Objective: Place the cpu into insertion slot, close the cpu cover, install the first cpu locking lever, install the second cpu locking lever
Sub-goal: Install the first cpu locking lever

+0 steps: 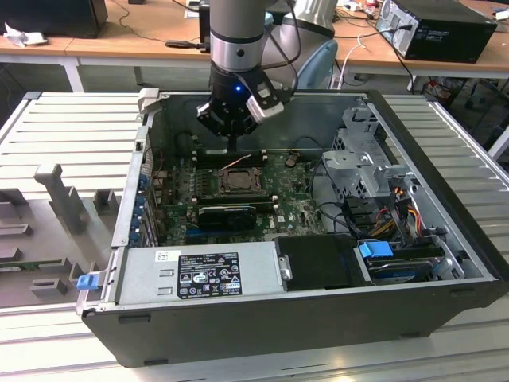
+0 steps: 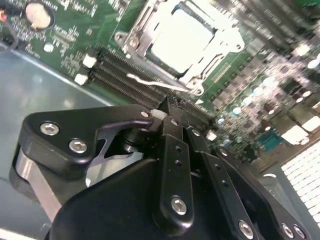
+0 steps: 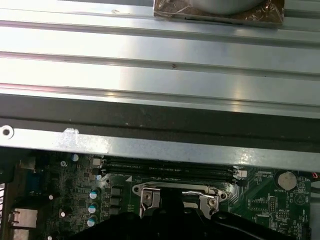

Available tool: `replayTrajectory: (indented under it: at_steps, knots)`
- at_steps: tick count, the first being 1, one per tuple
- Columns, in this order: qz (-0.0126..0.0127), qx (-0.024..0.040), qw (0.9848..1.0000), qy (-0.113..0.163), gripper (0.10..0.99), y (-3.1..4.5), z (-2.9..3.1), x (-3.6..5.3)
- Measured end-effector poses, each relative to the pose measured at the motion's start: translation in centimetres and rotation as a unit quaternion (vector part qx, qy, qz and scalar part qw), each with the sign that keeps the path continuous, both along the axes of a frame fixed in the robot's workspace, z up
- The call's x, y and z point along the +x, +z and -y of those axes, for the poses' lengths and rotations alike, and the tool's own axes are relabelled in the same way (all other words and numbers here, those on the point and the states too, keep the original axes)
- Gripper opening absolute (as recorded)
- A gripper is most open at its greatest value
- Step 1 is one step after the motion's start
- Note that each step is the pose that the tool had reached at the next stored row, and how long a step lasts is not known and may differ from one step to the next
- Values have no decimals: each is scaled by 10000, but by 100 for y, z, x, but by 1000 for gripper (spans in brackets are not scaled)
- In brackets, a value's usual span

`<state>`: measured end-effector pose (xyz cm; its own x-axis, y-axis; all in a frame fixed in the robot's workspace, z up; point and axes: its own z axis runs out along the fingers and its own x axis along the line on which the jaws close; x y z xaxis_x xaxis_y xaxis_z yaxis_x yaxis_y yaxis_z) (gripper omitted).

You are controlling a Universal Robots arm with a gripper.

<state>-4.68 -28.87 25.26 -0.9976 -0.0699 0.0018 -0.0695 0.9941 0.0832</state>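
pincer (image 2: pixel 167 106) closed, empty, poised just beside seated cpu (image 2: pixel 182 37)

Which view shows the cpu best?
The second wrist view: the cpu shows its pale metal top large, inside the cpu cover. In the exterior view the cpu is a small square below the gripper. In the first wrist view the gripper's dark body hides most of the insertion slot.

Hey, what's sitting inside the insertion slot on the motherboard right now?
The cpu lies in the insertion slot, its pale top showing through the window of the cpu cover. The contacts beneath the chip are hidden.
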Motion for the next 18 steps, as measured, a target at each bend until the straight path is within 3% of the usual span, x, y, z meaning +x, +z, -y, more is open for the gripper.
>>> replayTrajectory:
  at_steps: [1,4,9,18]
  knots:
    - [0,95,10000,-2,106,-7,6,3]
    - [27,98,9999,-12,106,-55,11,14]
    - [27,107,9999,-14,106,-121,11,33]
    - [28,111,9999,-14,106,-139,11,48]
